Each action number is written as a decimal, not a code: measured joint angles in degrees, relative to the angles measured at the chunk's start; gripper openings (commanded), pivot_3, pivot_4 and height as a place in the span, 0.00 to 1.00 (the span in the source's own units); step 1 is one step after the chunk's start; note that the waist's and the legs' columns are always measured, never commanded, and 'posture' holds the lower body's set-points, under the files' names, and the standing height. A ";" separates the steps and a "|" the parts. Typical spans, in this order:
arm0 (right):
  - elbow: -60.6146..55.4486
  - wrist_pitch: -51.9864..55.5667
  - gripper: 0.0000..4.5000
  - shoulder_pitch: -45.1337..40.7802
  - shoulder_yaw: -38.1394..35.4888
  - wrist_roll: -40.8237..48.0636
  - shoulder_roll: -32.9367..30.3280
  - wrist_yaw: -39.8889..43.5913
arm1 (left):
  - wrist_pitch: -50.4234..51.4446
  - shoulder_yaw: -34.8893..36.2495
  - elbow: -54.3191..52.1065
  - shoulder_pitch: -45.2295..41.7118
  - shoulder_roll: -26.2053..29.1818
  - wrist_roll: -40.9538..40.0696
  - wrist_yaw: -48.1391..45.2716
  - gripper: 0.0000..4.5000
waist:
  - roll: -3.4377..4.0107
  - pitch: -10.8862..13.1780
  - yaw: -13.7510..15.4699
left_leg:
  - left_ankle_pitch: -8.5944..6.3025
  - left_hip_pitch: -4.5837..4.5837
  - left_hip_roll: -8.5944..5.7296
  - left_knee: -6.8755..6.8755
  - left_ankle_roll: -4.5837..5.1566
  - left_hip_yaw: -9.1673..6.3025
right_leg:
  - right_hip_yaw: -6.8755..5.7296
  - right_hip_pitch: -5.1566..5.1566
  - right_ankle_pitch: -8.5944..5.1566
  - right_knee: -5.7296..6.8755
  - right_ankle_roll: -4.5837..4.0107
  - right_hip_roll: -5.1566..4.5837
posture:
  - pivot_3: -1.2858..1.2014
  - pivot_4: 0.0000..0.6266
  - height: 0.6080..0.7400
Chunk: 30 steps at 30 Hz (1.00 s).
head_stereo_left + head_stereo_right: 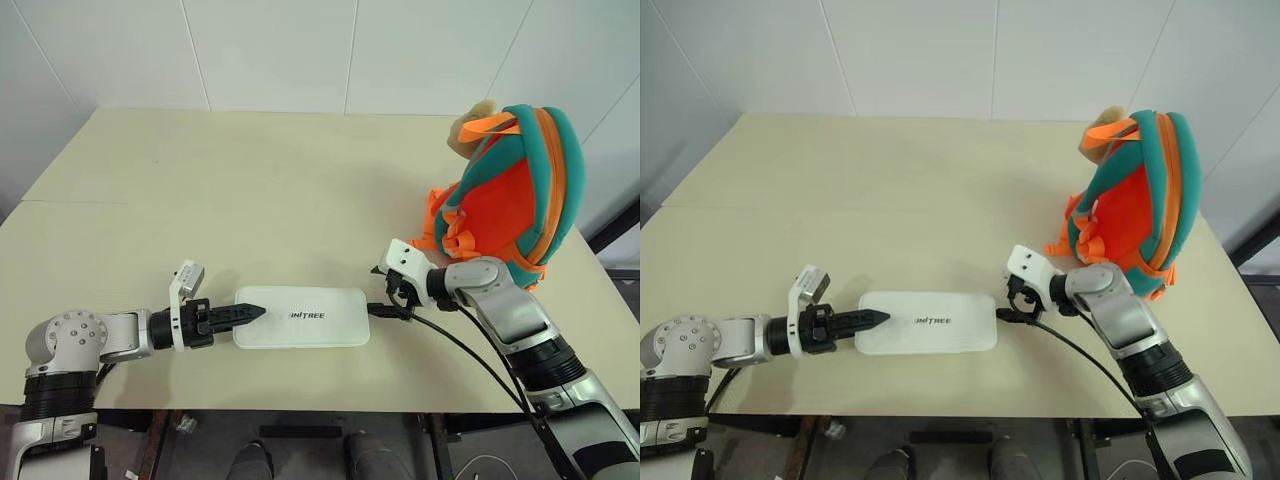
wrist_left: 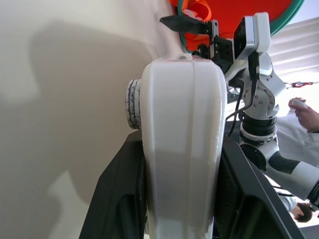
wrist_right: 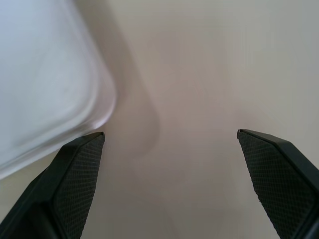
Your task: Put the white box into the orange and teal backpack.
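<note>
One flat, glossy white box (image 1: 301,317) with rounded corners is just above the matte cream counter (image 1: 250,190), its short end between the left gripper (image 1: 250,314) jaws, which hold it. One plush backpack (image 1: 515,185) sits right. Right gripper (image 3: 169,144) jaws stand wide, textured pads (image 3: 79,169) beside the box corner

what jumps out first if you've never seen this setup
The bright orange and teal backpack stands out first, upright at the far right of the pale table. Next is the flat white box held just above the table near the front edge. The left gripper is closed around the box's left end, and the right gripper sits open at its right end.
</note>
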 measured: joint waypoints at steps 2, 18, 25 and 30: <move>0.03 0.61 1.00 -0.14 -2.22 0.70 0.80 -2.16 | -0.56 -1.16 -0.20 0.00 0.88 0.04 -0.77 0.29 | -0.01 0.00 0.07 | 0.00 -0.01 0.00 -0.01 0.00 0.00 | 0.00 0.00 0.00 -0.02 0.00 0.00 | 0.52 0.24 1.00; -16.81 21.17 1.00 8.62 -25.27 16.63 6.04 -16.62 | 1.65 4.57 -4.64 -2.83 2.96 -1.86 2.66 0.29 | -0.10 0.09 -0.22 | -0.05 -0.03 0.00 -0.21 -0.03 0.01 | 0.01 -0.12 -0.11 -0.07 -0.05 -0.02 | 0.52 0.24 1.00; -13.06 15.95 1.00 7.31 -29.04 15.15 7.05 -24.82 | 3.00 8.65 -4.64 -5.85 1.86 -2.52 5.94 0.29 | -0.11 0.10 -0.15 | -0.12 -0.08 0.00 -0.32 -0.05 0.02 | 0.02 -0.13 -0.13 -0.27 -0.06 -0.02 | 0.52 0.24 1.00; -7.68 10.07 1.00 4.48 -27.89 12.36 9.95 -30.57 | 3.81 8.33 -4.65 -6.43 1.45 -2.45 6.56 0.28 | -0.10 0.10 -0.10 | -0.13 -0.12 0.02 -0.70 -0.07 0.03 | 0.02 -0.25 -0.20 -0.34 -0.07 -0.02 | 0.52 0.24 1.00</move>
